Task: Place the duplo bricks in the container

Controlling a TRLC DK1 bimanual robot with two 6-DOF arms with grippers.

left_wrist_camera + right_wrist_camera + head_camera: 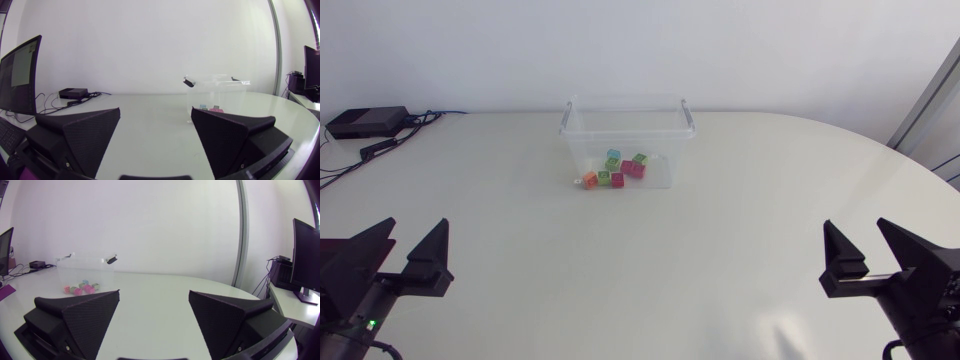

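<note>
A clear container (pixel 650 133) with grey handles stands at the far middle of the bench (pixel 720 260). Inside lie the duplo bricks (pixel 633 168), orange, green, pink and teal, clustered on its floor toward the near wall. Any print on them is too small to tell. The left tool (pixel 418 226) and right tool (pixel 855 226) sit at the near corners, well apart from the container, both spread wide. A black box (pixel 365 122) with cables rests at the far left.

left gripper (pixel 416 226), right gripper (pixel 858 227) (both agape)
</note>
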